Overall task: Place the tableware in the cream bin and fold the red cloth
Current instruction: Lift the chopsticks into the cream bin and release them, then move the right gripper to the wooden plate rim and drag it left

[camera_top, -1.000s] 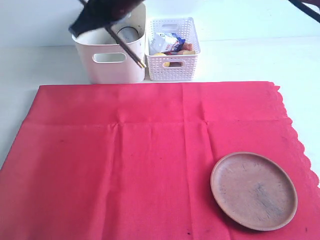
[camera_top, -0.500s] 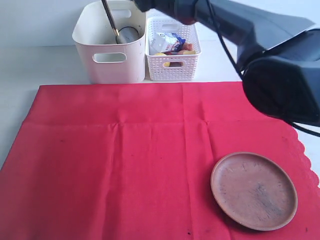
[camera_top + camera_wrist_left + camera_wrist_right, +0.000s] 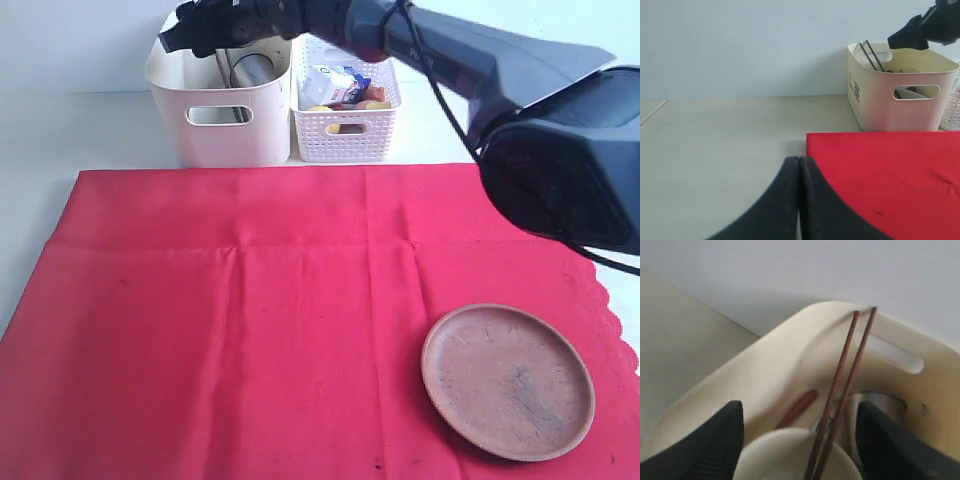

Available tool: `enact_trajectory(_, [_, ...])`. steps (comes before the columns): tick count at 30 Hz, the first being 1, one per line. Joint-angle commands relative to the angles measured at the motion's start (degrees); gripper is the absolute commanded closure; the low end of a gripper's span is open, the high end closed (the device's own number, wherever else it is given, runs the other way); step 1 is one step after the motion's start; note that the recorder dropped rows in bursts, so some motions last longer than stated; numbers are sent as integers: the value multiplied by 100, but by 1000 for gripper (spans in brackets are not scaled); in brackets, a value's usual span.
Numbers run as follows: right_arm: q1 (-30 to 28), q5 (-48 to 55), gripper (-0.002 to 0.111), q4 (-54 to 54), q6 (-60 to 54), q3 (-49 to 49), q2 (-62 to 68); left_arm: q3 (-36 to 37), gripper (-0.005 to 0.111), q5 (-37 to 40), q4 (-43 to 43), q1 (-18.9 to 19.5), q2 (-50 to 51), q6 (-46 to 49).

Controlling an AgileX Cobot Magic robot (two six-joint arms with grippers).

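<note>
Brown chopsticks (image 3: 835, 387) lean in the cream bin (image 3: 790, 337), free between the spread-open right fingers (image 3: 707, 447)

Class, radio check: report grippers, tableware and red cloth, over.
Left gripper shut, empty. Right gripper open over cream bin; chopsticks lean inside. Wooden plate on red cloth, cloth unfolded. Nothing blocking the plate.

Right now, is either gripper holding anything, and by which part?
Nothing is held. The right gripper stands open over the tall cream plastic bin; the brown chopsticks lean free inside it. The left gripper is shut on nothing.
</note>
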Motion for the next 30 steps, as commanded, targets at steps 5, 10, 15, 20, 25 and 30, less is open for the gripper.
enact_trajectory(5, [-85, 3887, 88, -1152, 54, -73, -1906, -14, 107, -18, 8, 14, -36, -21])
enact_trajectory(10, [-85, 4557, 108, -1331, -102, 703, -3171, -14, 107, -18, 8, 14, -36, -21])
enact_trajectory(15, [-680, 4557, 108, -989, -568, 3530, -4446, -14, 107, -18, 8, 14, -36, -21])
enact_trajectory(20, [-1682, 4557, 108, 101, -1850, 6277, -4882, -14, 107, -18, 8, 14, -36, -21])
enact_trajectory(25, [-1697, 4375, 105, -507, -1611, 7555, -4595, -14, 107, -18, 8, 14, -36, -21])
enact_trajectory(30, [-1558, 3827, 81, -765, -1505, 8063, -4455, -14, 107, -18, 8, 14, -36, -21])
